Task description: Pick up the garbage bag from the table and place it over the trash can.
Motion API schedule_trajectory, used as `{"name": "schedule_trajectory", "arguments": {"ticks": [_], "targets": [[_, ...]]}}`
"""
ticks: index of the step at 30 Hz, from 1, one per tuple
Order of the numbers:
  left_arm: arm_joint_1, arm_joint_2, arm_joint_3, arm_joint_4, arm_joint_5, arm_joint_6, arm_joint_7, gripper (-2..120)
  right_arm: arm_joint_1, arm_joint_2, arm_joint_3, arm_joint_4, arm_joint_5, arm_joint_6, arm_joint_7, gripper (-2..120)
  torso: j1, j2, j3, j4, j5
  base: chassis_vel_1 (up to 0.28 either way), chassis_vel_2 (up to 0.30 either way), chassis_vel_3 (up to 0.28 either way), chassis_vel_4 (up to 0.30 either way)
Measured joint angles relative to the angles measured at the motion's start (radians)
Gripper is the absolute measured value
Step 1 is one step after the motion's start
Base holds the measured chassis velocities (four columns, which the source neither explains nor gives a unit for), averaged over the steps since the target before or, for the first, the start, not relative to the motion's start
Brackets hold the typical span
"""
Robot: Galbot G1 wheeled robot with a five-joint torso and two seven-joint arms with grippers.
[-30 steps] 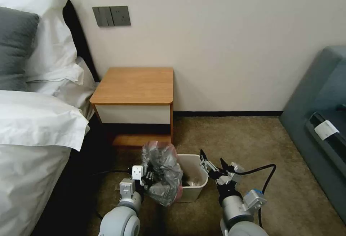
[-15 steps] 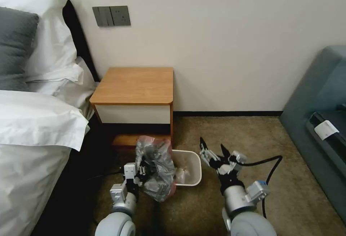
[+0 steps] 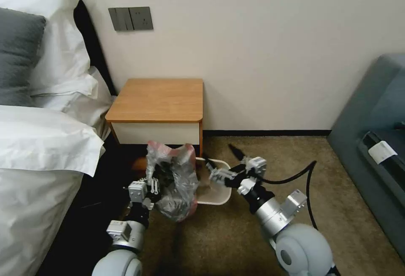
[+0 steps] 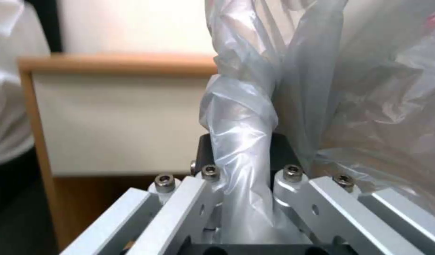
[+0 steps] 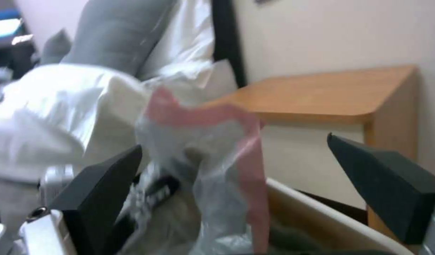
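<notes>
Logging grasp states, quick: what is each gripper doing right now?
Left gripper: shut on the garbage bag.
Right gripper: open, empty, above the trash can.

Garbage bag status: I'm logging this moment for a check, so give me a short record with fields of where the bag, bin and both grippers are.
garbage bag: grey with a pink rim, bunched, held off the floor beside the bin's left rim
left gripper: shut on the bag, plastic pinched between its fingers
right gripper: open, above the bin, pointing toward the bag
trash can: on the carpet before the nightstand, not yet lined
table: nothing on top
</notes>
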Motion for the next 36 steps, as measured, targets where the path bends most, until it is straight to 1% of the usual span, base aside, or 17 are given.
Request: {"name": "schedule_trajectory", "arguments": {"ticks": [2, 4, 5, 7, 9, 10, 13, 14, 18, 19, 22, 23, 27, 28, 31, 33, 36], "targets": [[0.003, 0.002, -0.013, 0.007, -0.008, -0.043, 0.042, 7, 0.029, -0.023, -0.014, -0.006, -0.018, -0.004, -0.014, 100, 0.0, 0.0, 0.0, 0.0001, -0.0001, 0.0, 0.0, 0.0, 0.0], [0.004, 0.002, -0.022, 0.012, -0.015, -0.078, 0.071, 7, 0.048, -0.035, -0.026, -0.004, -0.022, -0.011, -0.02, 95, 0.0, 0.0, 0.0, 0.0, -0.0002, 0.0, 0.0, 0.0, 0.0], [0.004, 0.002, -0.022, 0.012, -0.015, -0.078, 0.071, 7, 0.048, -0.035, -0.026, -0.004, -0.022, -0.011, -0.02, 95, 0.0, 0.0, 0.0, 0.0, -0.0002, 0.0, 0.0, 0.0, 0.0], [0.003, 0.003, -0.031, 0.017, -0.018, -0.117, 0.11, 7, 0.072, -0.044, -0.045, -0.005, -0.018, -0.024, 0.0, 92, 0.0, 0.0, 0.0, 0.0001, -0.0001, 0.0, 0.0, 0.0, 0.0], [0.0, 0.003, -0.034, 0.022, -0.019, -0.147, 0.136, 7, 0.092, -0.047, -0.057, -0.008, -0.01, -0.036, 0.011, 84, 0.0, 0.0, 0.0, 0.0001, -0.0002, 0.0, 0.0, 0.0, 0.0], [0.0, 0.003, -0.034, 0.022, -0.019, -0.147, 0.136, 7, 0.092, -0.047, -0.057, -0.008, -0.01, -0.036, 0.011, 84, 0.0, 0.0, 0.0, 0.0001, -0.0002, 0.0, 0.0, 0.0, 0.0], [-0.002, 0.003, -0.038, 0.024, -0.019, -0.171, 0.166, 7, 0.119, -0.047, -0.078, -0.011, 0.02, -0.063, 0.046, 68, 0.0, 0.0, 0.0, 0.0001, -0.0002, 0.0, 0.0, 0.0, 0.0], [-0.002, 0.003, -0.038, 0.024, -0.019, -0.171, 0.166, 7, 0.119, -0.047, -0.078, -0.011, 0.02, -0.063, 0.046, 68, 0.0, 0.0, 0.0, 0.0001, -0.0002, 0.0, 0.0, 0.0, 0.0], [-0.003, 0.003, -0.039, 0.024, -0.019, -0.179, 0.181, 7, 0.133, -0.043, -0.092, -0.018, 0.049, -0.08, 0.076, 52, 0.0, 0.0, 0.0, 0.0, -0.0001, 0.0, 0.0, 0.0, 0.0], [-0.003, 0.003, -0.039, 0.024, -0.019, -0.179, 0.181, 7, 0.133, -0.043, -0.092, -0.018, 0.049, -0.08, 0.076, 52, 0.0, 0.0, 0.0, 0.0, -0.0001, 0.0, 0.0, 0.0, 0.0], [-0.004, 0.002, -0.038, 0.024, -0.019, -0.182, 0.181, 7, 0.135, -0.04, -0.095, -0.025, 0.069, -0.085, 0.102, 37, 0.0, 0.0, 0.0, 0.0001, -0.0001, 0.0, 0.0, 0.0, 0.0], [-0.004, 0.002, -0.038, 0.024, -0.019, -0.182, 0.181, 7, 0.135, -0.04, -0.095, -0.025, 0.069, -0.085, 0.102, 37, 0.0, 0.0, 0.0, 0.0001, -0.0001, 0.0, 0.0, 0.0, 0.0], [-0.004, 0.0, -0.038, 0.028, -0.016, -0.182, 0.18, 7, 0.133, -0.032, -0.092, -0.025, 0.075, -0.087, 0.119, 18, 0.0, 0.0, 0.0, 0.0, -0.0001, 0.0, 0.0, 0.0, 0.0], [-0.004, 0.0, -0.038, 0.028, -0.016, -0.182, 0.18, 7, 0.133, -0.032, -0.092, -0.025, 0.075, -0.087, 0.119, 18, 0.0, 0.0, 0.0, 0.0, -0.0001, 0.0, 0.0, 0.0, 0.0], [-0.003, -0.004, -0.038, 0.03, -0.009, -0.182, 0.177, 7, 0.131, -0.026, -0.092, -0.019, 0.077, -0.085, 0.131, 4, 0.0, 0.0, 0.0, 0.0001, -0.0001, 0.0, 0.0, 0.0, 0.0], [-0.002, -0.007, -0.038, 0.032, -0.007, -0.182, 0.175, 7, 0.13, -0.023, -0.092, -0.013, 0.081, -0.085, 0.138, 0, 0.0, 0.0, 0.0, 0.0, -0.0002, 0.0, 0.0, 0.0, 0.0], [0.0, -0.012, -0.041, 0.034, -0.005, -0.182, 0.172, 7, 0.13, -0.021, -0.092, -0.008, 0.093, -0.085, 0.158, 0, 0.0, 0.0, 0.0, 0.0001, -0.0002, 0.0, 0.0, 0.0, 0.0]]}}
